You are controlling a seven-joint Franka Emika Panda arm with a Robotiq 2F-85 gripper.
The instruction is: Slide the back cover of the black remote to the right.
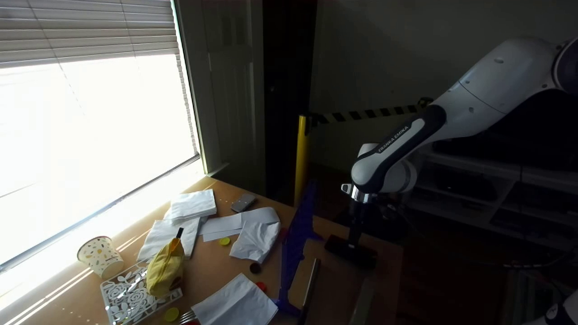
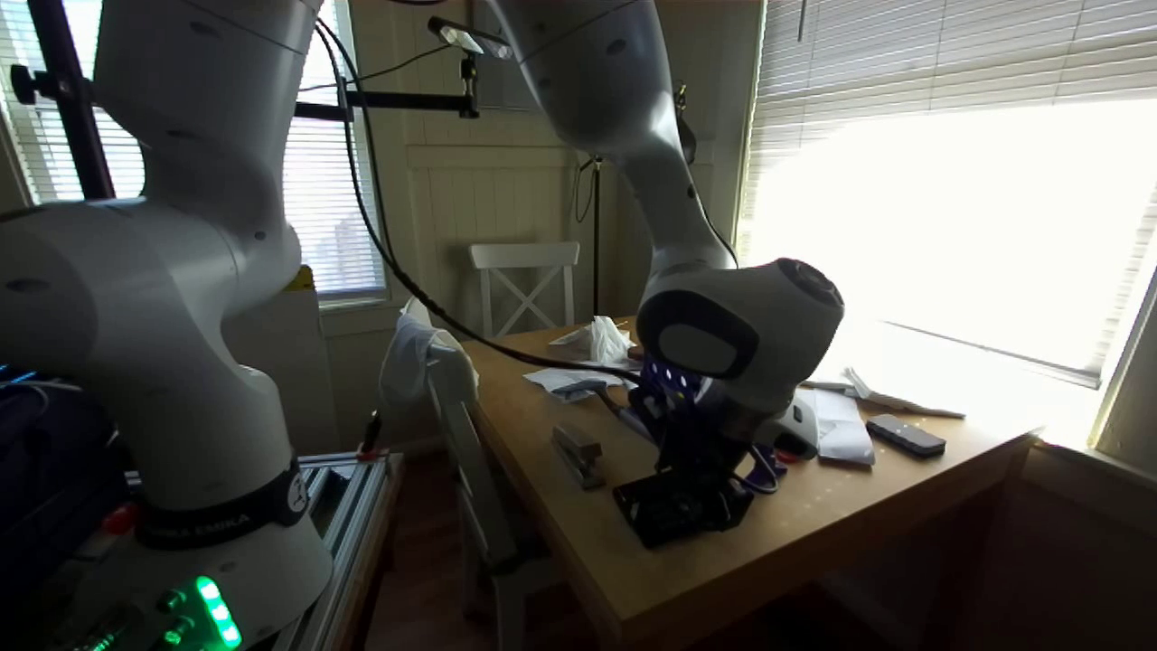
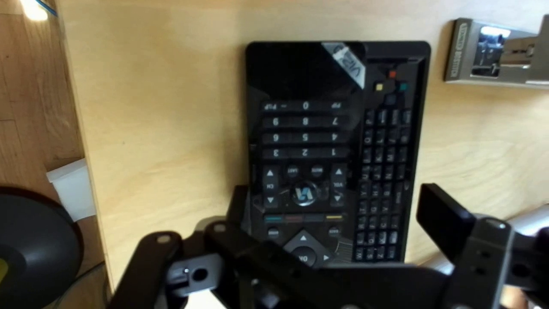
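Observation:
The black remote [image 3: 305, 137] lies flat on the wooden table, most clearly in the wrist view. Its number-pad panel is on the left, and a lower layer with small letter keys [image 3: 386, 171] shows along its right side. My gripper [image 3: 334, 201] is open and straddles the remote. The left finger is at the remote's left edge, seemingly touching it; the right finger stands apart from the right edge. The gripper body hides the remote's near end. In both exterior views the remote [image 1: 336, 248] is a dark shape below the gripper, hard to separate from it [image 2: 646, 517].
A metal stapler [image 3: 493, 53] lies right of the remote; it also shows in an exterior view [image 2: 578, 452]. A purple upright rack [image 1: 295, 239] and a silver rod [image 1: 311, 286] stand nearby. The table edge [image 3: 83, 146] is at left. White papers [image 1: 237, 300] lie farther off.

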